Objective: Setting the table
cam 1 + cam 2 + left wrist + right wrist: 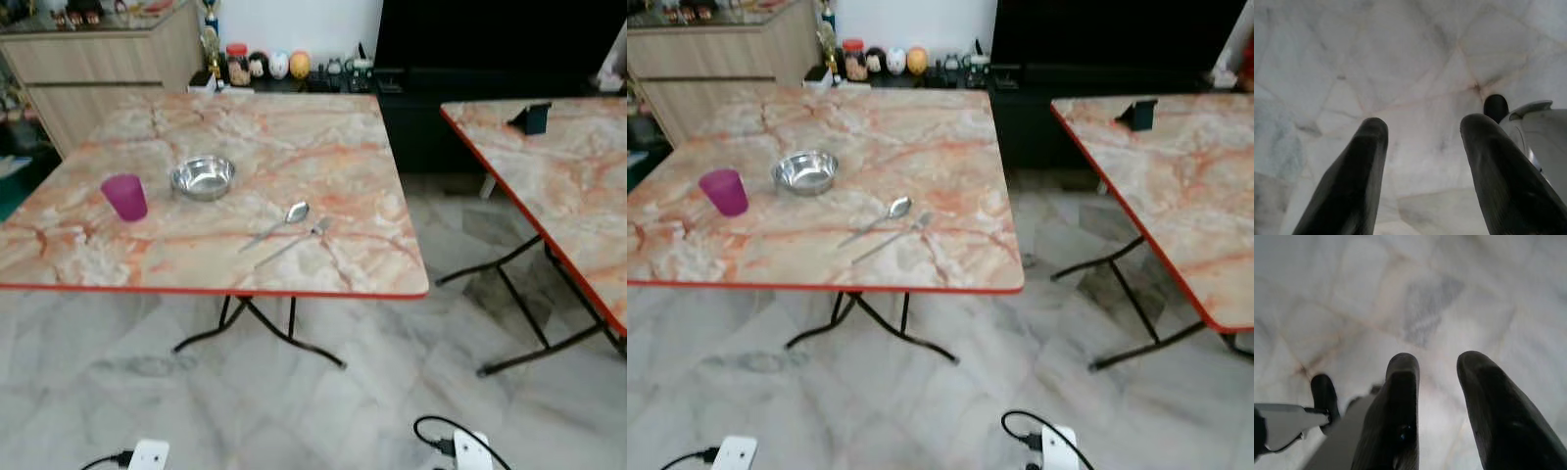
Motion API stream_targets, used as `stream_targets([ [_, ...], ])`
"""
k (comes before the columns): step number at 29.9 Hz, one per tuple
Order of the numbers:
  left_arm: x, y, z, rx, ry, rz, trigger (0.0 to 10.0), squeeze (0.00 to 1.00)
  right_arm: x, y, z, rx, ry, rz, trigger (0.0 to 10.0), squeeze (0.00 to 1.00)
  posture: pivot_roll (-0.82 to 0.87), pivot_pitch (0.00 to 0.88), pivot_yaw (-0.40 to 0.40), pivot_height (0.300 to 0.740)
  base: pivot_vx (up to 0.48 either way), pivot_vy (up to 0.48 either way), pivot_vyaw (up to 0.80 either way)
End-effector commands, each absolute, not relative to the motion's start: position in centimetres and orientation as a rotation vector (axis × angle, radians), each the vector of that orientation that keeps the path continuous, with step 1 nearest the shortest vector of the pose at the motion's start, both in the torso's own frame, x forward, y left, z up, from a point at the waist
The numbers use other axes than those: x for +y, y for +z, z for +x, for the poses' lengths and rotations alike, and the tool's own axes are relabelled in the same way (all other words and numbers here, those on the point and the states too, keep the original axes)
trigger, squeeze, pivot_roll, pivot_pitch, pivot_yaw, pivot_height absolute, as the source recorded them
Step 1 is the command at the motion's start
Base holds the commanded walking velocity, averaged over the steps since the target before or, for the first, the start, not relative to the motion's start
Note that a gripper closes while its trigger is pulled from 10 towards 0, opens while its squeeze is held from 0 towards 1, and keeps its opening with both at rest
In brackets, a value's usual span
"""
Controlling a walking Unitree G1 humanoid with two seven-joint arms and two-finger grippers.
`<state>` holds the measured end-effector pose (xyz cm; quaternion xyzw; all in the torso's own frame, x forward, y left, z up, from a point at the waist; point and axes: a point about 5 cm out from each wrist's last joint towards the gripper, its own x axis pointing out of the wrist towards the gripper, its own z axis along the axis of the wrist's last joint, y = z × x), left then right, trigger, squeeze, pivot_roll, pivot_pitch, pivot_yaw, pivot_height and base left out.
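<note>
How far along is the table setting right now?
Already laid out on the near table: a purple cup, a steel bowl, a spoon and a fork. Nothing is in hand: the left gripper and right gripper hang open over the floor. The second table holds no tableware yet.

even, soft indoor light fills both eye views, bright and without harsh shadows. a pale sheen lies on the marble desk [294, 147], and the steel bowl [203, 177] glints. fine detail is slightly soft. in the wrist views the black fingers [1356, 181] loom blurred, the floor [1400, 58] hazy.
</note>
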<state>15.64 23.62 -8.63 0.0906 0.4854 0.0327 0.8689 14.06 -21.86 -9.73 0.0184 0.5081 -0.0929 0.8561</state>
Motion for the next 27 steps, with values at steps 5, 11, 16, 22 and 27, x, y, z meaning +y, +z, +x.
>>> stream_targets([
  [5, 24.17, -8.66, 15.22, 1.031, 0.071, 0.200, 10.0, 0.00, -21.44, -9.64, 14.52, 1.055, -0.187, 0.046, 10.0, 0.00, 0.03, 0.000, 0.001, 0.740, 0.000, 0.377, 0.00],
  [11, 24.06, -8.65, 15.32, 1.029, 0.073, 0.195, 10.0, 0.00, -21.47, -9.60, 14.61, 1.050, -0.190, 0.050, 10.0, 0.00, 0.03, 0.000, -0.001, 0.740, 0.000, 0.377, 0.00],
  [16, 23.96, -8.64, 15.43, 1.025, 0.079, 0.187, 10.0, 0.00, -21.57, -9.53, 14.73, 1.048, -0.191, 0.048, 10.0, 0.00, 0.04, 0.000, -0.013, 0.740, 0.000, 0.376, 0.00],
  [22, 24.11, -8.62, 15.39, 1.027, 0.087, 0.187, 10.0, 0.00, -21.61, -9.48, 14.86, 1.045, -0.192, 0.050, 10.0, 0.00, 0.04, 0.000, -0.018, 0.740, 0.000, 0.362, 0.00],
  [27, 24.15, -8.62, 15.38, 1.027, 0.090, 0.188, 10.0, 0.00, -21.66, -9.46, 14.89, 1.045, -0.189, 0.048, 10.0, 0.00, 0.05, 0.000, -0.025, 0.740, 0.000, 0.358, 0.00],
])
